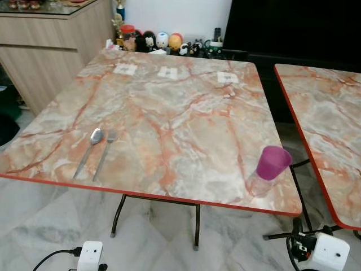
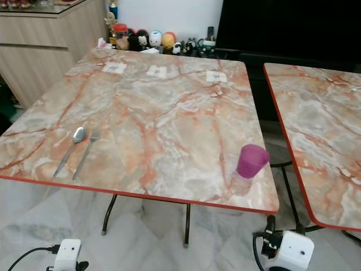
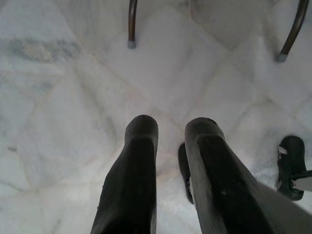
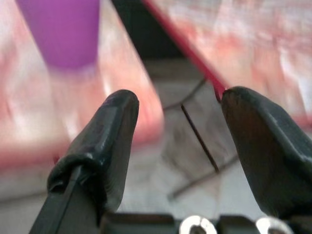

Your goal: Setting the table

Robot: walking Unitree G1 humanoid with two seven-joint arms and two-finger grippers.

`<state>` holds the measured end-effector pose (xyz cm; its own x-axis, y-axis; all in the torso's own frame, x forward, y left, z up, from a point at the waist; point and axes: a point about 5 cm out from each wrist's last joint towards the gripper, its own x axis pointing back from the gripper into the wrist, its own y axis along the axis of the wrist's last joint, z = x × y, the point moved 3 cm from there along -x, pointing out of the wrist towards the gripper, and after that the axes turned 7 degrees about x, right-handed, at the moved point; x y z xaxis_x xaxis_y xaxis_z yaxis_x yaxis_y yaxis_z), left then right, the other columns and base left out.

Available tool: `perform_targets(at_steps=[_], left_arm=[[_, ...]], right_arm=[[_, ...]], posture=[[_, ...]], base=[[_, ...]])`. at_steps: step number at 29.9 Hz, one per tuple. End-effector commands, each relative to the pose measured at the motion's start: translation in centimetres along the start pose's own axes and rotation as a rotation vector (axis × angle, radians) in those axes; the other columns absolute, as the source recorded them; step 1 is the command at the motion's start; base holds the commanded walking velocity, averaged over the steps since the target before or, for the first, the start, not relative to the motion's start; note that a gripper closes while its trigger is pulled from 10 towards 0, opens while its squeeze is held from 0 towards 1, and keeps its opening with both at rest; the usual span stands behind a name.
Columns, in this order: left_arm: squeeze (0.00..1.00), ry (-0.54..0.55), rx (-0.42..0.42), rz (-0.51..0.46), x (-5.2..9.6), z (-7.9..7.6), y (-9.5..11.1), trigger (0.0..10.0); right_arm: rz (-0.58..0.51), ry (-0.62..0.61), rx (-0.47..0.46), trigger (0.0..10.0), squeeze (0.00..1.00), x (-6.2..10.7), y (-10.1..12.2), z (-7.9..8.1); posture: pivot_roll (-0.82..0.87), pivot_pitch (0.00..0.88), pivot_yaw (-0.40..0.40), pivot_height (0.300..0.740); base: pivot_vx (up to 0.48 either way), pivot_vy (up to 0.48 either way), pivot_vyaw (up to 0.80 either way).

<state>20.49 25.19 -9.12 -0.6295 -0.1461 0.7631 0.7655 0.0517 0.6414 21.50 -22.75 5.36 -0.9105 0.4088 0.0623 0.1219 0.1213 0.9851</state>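
Right gripper [image 4: 178, 146] hangs low by the near right corner of the marble-patterned table [image 1: 169, 118], its 2 black fingers spread wide apart with nothing between them; its wrist view looks forward and down over the table's red edge. Left gripper [image 3: 170, 141] points down at the pale marble floor [image 3: 63, 97], its fingers a small gap apart and holding nothing, with 2 dark table legs [image 3: 132, 24] beyond it.

On the table, a purple cup [image 1: 273, 162] stands upright near the front right corner. A spoon [image 1: 90, 148] and a fork [image 1: 105, 152] lie side by side near the front left edge, handles toward the robot, well apart from the cup. 3 small white tags [image 1: 167, 72] sit in a row near the far edge. Small figurines [image 1: 162, 40] line the wall behind. A 2nd marble-patterned table [image 1: 327, 124] stands just to the right.
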Motion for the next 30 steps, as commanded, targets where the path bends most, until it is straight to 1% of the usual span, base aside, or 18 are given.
perform_targets(at_steps=[1,2,5,6,7,8,9,10,11,13,15,19,21,23,25,26,28,30], left_arm=[[0.00,0.007,0.017,0.011,0.0,0.1,-0.3,10.0],[0.00,0.007,0.017,0.009,0.0,0.1,-0.2,10.0],[0.00,0.008,0.018,0.006,0.0,0.2,0.0,10.0],[0.00,0.010,0.021,0.002,0.0,0.2,0.1,10.0],[0.00,0.010,0.021,0.002,0.0,0.2,0.1,10.0],[0.00,0.012,0.024,-0.001,0.0,0.2,0.2,10.0],[0.00,0.012,0.024,-0.001,0.0,0.2,0.2,10.0],[0.00,0.014,0.025,-0.002,-0.1,0.3,0.3,10.0],[0.00,0.014,0.025,-0.002,-0.1,0.3,0.3,10.0],[0.00,0.014,0.024,-0.002,-0.1,0.3,0.3,10.0],[0.00,0.016,0.025,-0.003,-0.1,0.3,0.4,10.0],[0.00,0.017,0.027,-0.004,-0.1,0.3,0.4,10.0],[0.00,0.017,0.028,-0.005,-0.1,0.2,0.5,10.0],[0.00,0.016,0.029,-0.005,-0.1,0.2,0.5,10.0],[0.00,0.015,0.026,-0.001,-0.1,0.2,0.4,10.0],[0.00,0.015,0.026,-0.001,-0.1,0.2,0.4,10.0],[0.00,0.014,0.026,0.001,-0.1,0.2,0.4,10.0],[0.00,0.014,0.026,0.001,-0.1,0.2,0.3,10.0]], right_arm=[[-0.053,0.003,-0.045,10.0,0.00,-1.1,2.3,0.8],[-0.085,0.039,-0.033,10.0,0.00,-3.2,4.2,1.6],[-0.145,0.080,-0.045,10.0,0.00,-5.0,6.6,2.5],[-0.210,0.133,-0.033,10.0,0.00,-6.5,9.1,3.7],[-0.210,0.133,-0.033,10.0,0.00,-6.5,9.1,3.7],[-0.251,0.163,-0.058,10.0,0.00,-7.8,11.4,4.6],[-0.251,0.163,-0.058,10.0,0.00,-7.8,11.4,4.6],[-0.289,0.200,-0.073,10.0,0.00,-8.7,13.5,5.7],[-0.313,0.219,-0.072,10.0,0.00,-9.0,14.5,6.2],[-0.309,0.263,-0.041,10.0,0.00,-10.0,16.5,7.5],[-0.273,0.301,-0.019,10.0,0.00,-10.6,17.6,8.5],[-0.241,0.311,-0.046,10.0,0.00,-10.7,18.3,9.1],[-0.147,0.316,-0.070,10.0,0.00,-10.1,17.7,9.6],[-0.132,0.309,-0.068,10.0,0.00,-10.0,17.6,9.5],[-0.053,0.298,-0.061,10.0,0.00,-8.9,16.3,9.4],[-0.053,0.298,-0.061,10.0,0.00,-8.9,16.3,9.4],[-0.006,0.311,-0.057,10.0,0.00,-7.8,15.5,9.6],[0.005,0.316,-0.053,10.0,0.00,-7.5,15.2,9.7]], posture=[[0.01,0.000,-0.066,0.740],[0.01,0.000,-0.059,0.740],[0.02,0.000,-0.050,0.740],[0.02,0.000,-0.049,0.740],[0.02,0.000,-0.049,0.740],[0.03,0.000,-0.045,0.740],[0.03,0.000,-0.045,0.740],[0.02,0.000,-0.035,0.740],[0.02,0.000,-0.035,0.740],[0.03,0.000,-0.029,0.740],[0.03,0.000,-0.029,0.740],[0.03,0.000,-0.033,0.740],[0.03,0.000,-0.035,0.740],[0.03,0.000,-0.035,0.740],[0.02,0.011,-0.037,0.740],[0.02,0.011,-0.037,0.740],[0.02,0.011,-0.037,0.740],[0.02,0.011,-0.037,0.740]], base=[[0.000,0.000,0.00],[0.000,0.000,0.00],[0.000,0.000,0.00],[0.000,0.000,0.00],[0.000,0.000,0.00],[0.000,0.000,0.00],[0.000,0.000,0.00],[0.000,0.000,0.00],[0.000,0.000,0.00],[0.000,0.000,0.00],[0.000,0.000,0.00],[0.000,0.000,0.00],[0.000,0.000,0.00],[0.000,0.000,0.00],[0.000,0.000,0.00],[0.000,0.000,0.00],[0.000,0.000,0.00],[0.000,0.000,0.00]])
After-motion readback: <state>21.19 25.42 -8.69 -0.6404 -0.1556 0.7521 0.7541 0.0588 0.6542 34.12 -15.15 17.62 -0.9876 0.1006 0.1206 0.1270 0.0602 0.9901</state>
